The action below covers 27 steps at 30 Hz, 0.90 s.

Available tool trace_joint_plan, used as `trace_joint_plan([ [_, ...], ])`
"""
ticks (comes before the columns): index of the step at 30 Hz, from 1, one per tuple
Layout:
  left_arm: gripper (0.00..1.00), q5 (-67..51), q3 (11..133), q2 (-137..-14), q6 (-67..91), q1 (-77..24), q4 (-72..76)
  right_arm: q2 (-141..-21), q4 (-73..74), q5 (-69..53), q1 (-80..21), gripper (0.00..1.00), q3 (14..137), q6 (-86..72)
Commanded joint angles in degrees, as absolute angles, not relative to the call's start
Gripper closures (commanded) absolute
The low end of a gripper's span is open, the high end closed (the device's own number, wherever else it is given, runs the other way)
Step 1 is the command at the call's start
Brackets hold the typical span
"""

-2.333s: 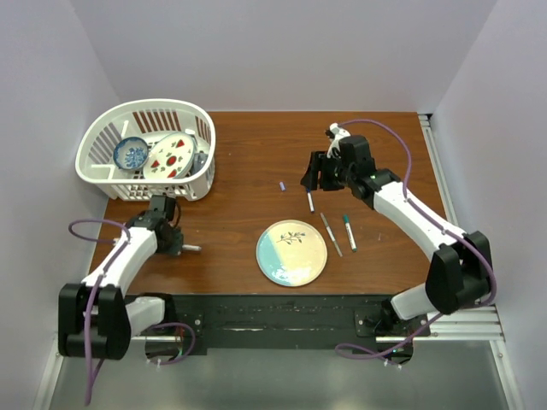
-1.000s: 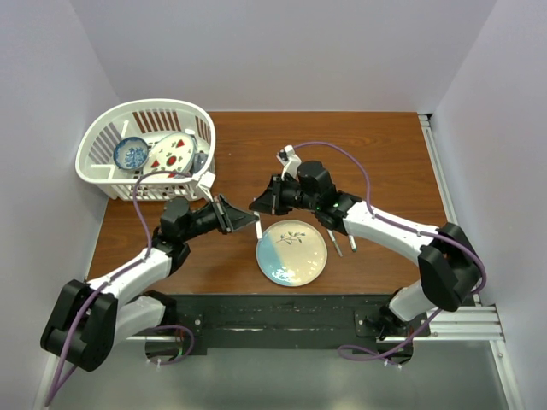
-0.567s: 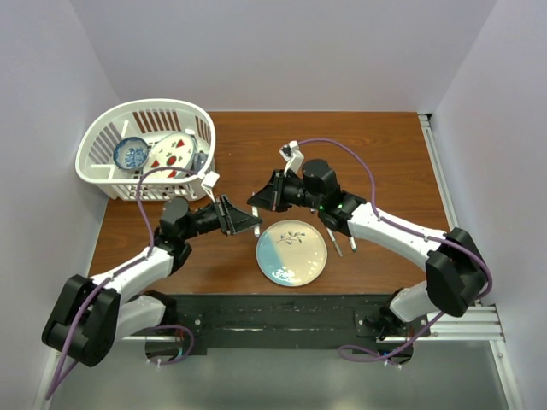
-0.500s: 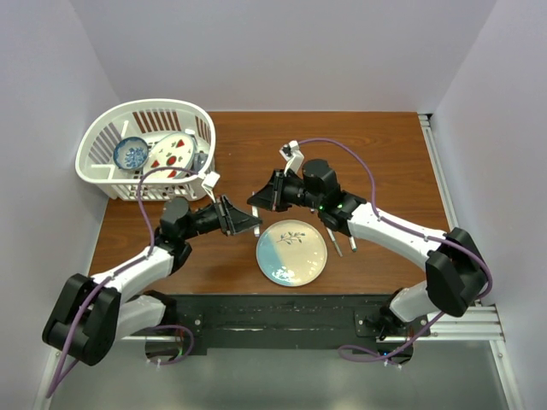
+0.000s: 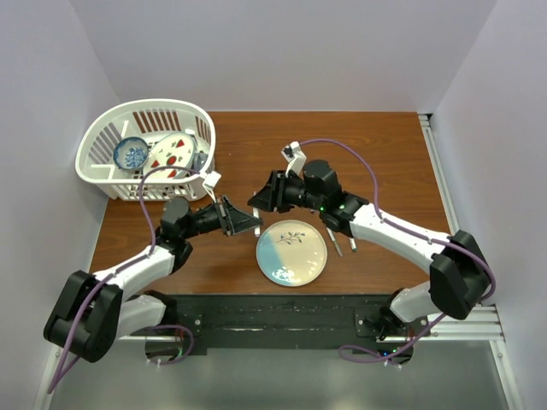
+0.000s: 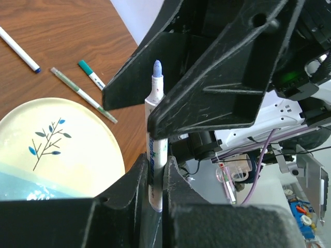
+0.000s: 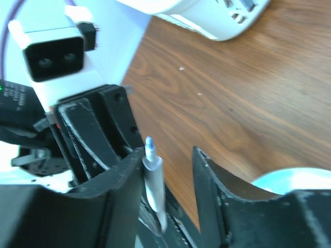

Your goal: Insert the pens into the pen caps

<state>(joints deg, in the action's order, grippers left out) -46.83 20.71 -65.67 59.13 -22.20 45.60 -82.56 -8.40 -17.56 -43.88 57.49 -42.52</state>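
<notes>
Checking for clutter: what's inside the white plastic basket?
A blue patterned bowl and a red-spotted round plate sit inside the white plastic basket; a dark object beside the plate is mostly covered.

White pen (image 6: 153, 147) level, blue end to the back

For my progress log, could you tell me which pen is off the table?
The white pen clamped in the left gripper; the other three lie flat on the table.
</notes>
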Motion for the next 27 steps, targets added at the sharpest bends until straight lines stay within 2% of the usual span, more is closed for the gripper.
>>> trace_joint_plan([
  [1, 1.00, -46.4, 23.5, -63.5, 55.6, -21.4, 41.4, -76.8, -0.2, -6.5, -43.7, 0.53, 60.1, -36.2],
  [6, 1.00, -41.9, 25.5, -57.8, 49.1, -15.7, 30.1, -74.2, 6.5, -1.8, -40.3, 0.52, 60.3, -31.4],
  [11, 1.00, -41.7, 25.8, -53.8, 45.4, -9.3, 23.2, -79.6, 8.1, -2.6, -34.0, 0.51, 61.3, -27.8],
  [17, 1.00, -46.9, 31.0, -54.9, 34.7, -8.8, 12.9, -94.9, 12.8, -1.6, -29.6, 0.50, 72.6, -19.1],
  [24, 1.00, -42.3, 35.9, -52.3, 23.2, -8.9, -3.8, -110.5, 17.3, -2.0, -29.7, 0.51, 85.8, -13.0],
  [27, 1.00, -41.3, 35.6, -50.3, 22.9, -8.9, -3.3, -115.6, 19.9, -3.4, -29.6, 0.52, 90.9, -10.9],
])
